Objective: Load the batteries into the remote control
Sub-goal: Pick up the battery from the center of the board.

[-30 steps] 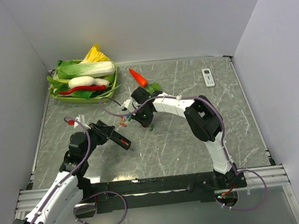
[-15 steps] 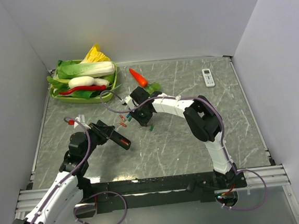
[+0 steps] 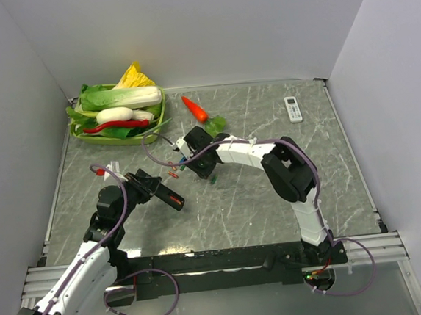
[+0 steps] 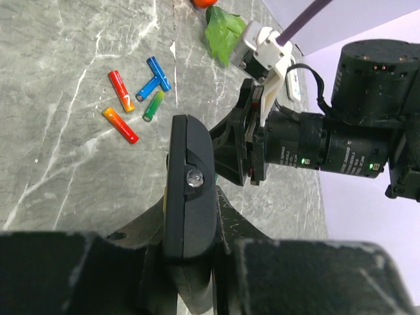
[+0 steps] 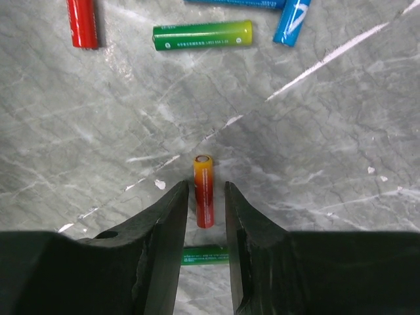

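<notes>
My left gripper (image 3: 154,188) is shut on the slim black remote control (image 3: 171,198) and holds it above the table; in the left wrist view the remote (image 4: 190,177) stands on edge between the fingers (image 4: 226,213). Several batteries (image 4: 121,91) in red, orange, green and blue lie on the marble beyond it. My right gripper (image 3: 184,162) hangs over them. In the right wrist view it (image 5: 207,197) is open, its jaws either side of an orange-red battery (image 5: 204,190) with a small gap on each side. A green battery (image 5: 202,35), a red one (image 5: 82,23) and a blue one (image 5: 293,20) lie beyond.
A green tray (image 3: 81,133) of vegetables stands at the back left. An orange carrot (image 3: 194,109) with a green leaf (image 3: 217,121) lies behind the right gripper. A short white remote (image 3: 292,109) lies at the back right. Walls enclose the table.
My right gripper has opened a little over the batteries. The left arm and the black remote have not moved.
</notes>
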Controlling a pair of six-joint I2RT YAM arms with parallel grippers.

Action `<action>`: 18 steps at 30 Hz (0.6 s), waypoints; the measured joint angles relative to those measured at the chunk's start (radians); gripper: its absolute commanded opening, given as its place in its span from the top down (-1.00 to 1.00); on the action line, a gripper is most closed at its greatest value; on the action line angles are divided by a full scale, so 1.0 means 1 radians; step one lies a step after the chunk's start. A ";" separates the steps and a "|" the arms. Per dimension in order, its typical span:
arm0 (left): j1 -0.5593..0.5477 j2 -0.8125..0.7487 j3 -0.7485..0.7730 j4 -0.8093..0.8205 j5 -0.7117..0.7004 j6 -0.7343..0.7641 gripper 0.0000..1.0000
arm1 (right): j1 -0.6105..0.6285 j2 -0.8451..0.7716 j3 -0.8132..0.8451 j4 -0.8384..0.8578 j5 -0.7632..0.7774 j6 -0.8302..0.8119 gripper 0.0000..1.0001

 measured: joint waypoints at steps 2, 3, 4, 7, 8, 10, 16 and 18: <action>0.000 0.000 0.000 0.000 0.000 -0.003 0.96 | 0.003 -0.012 -0.016 0.001 0.012 -0.002 0.27; 0.000 0.000 0.000 0.000 0.000 -0.003 0.97 | 0.004 -0.016 -0.021 0.000 0.017 -0.003 0.27; 0.000 0.000 0.000 0.000 0.000 -0.003 0.96 | 0.005 -0.019 -0.024 -0.002 0.022 -0.004 0.27; 0.000 0.000 0.000 0.000 0.000 -0.004 0.97 | 0.011 -0.026 -0.035 -0.002 0.033 -0.005 0.28; 0.000 0.000 0.000 0.000 0.000 -0.004 0.96 | 0.011 -0.029 -0.038 -0.003 0.035 -0.005 0.28; 0.000 0.000 0.000 0.000 0.000 -0.004 0.97 | 0.013 -0.033 -0.044 -0.003 0.039 -0.006 0.33; 0.000 0.000 0.000 0.004 0.003 -0.007 0.96 | 0.017 -0.033 -0.044 -0.008 0.036 -0.010 0.84; 0.000 0.000 0.000 0.013 0.007 -0.012 0.96 | 0.017 -0.040 -0.053 -0.005 0.036 -0.011 0.88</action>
